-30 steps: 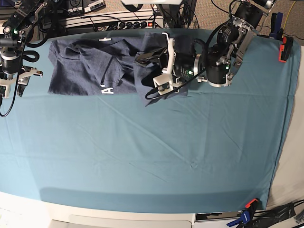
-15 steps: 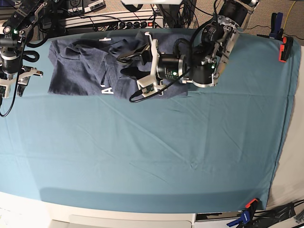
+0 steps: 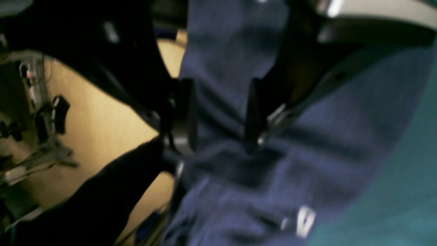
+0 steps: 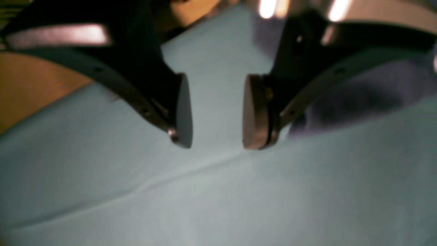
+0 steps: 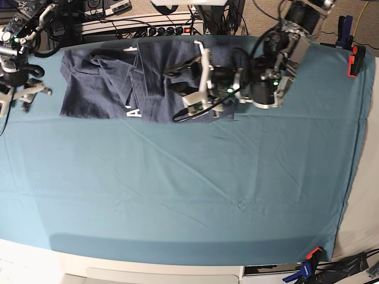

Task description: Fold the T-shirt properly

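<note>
The blue-grey T-shirt (image 5: 106,83) lies bunched along the far edge of the table, its right part folded over toward the middle, with white lettering (image 5: 134,111) at its near hem. My left gripper (image 5: 176,81) hovers high over the folded part, pointing left. In the left wrist view the left gripper (image 3: 218,116) is open, and the T-shirt (image 3: 222,44) shows through the gap with nothing pinched. My right gripper (image 5: 18,99) is off the shirt's left edge. In its wrist view the right gripper (image 4: 216,112) stands open above the teal cloth, with the shirt (image 4: 358,95) to its right.
The teal table cloth (image 5: 177,189) covers the table. An orange and black clamp (image 5: 354,59) sits at the far right edge, a blue clamp (image 5: 305,269) at the near right corner. A power strip and cables (image 5: 160,28) lie behind the table.
My left gripper carried the shirt's right part leftward, then opened and let it go; the fold now rests on the shirt. The left arm has drawn back right. The right gripper shifted slightly toward the back.
</note>
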Controlling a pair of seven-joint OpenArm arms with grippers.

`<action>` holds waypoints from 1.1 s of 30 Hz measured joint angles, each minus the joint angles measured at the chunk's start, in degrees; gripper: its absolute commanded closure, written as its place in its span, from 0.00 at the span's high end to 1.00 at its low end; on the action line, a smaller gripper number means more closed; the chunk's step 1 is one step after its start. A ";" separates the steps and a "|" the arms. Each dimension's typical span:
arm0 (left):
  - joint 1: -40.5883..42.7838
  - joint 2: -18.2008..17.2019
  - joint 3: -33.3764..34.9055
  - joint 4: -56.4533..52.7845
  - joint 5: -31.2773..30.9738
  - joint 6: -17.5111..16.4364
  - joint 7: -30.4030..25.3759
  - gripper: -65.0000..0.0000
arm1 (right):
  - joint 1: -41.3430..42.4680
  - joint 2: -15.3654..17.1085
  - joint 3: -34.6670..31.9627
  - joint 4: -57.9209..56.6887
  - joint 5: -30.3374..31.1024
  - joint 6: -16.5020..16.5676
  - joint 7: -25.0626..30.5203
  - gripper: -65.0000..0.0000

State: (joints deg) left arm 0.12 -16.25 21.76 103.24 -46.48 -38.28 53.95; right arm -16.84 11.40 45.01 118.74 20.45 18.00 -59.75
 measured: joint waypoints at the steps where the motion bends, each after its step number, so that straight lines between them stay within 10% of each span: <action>1: 0.00 -0.94 -0.02 0.00 0.04 0.13 0.00 0.38 | 0.11 -0.09 0.50 -2.03 0.94 0.13 -0.15 0.40; 10: 0.15 -3.63 -0.02 0.00 0.42 0.11 0.17 0.38 | 3.02 -0.13 7.91 -14.78 21.00 6.49 -5.40 0.50; 33: 1.62 -3.61 -0.02 0.00 1.03 0.11 -0.04 0.38 | 3.32 -0.46 5.05 -20.13 21.73 6.56 -7.32 0.55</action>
State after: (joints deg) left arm 1.74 -19.86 21.74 103.24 -45.45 -38.17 53.91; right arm -13.52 10.94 50.06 98.61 42.17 24.56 -67.07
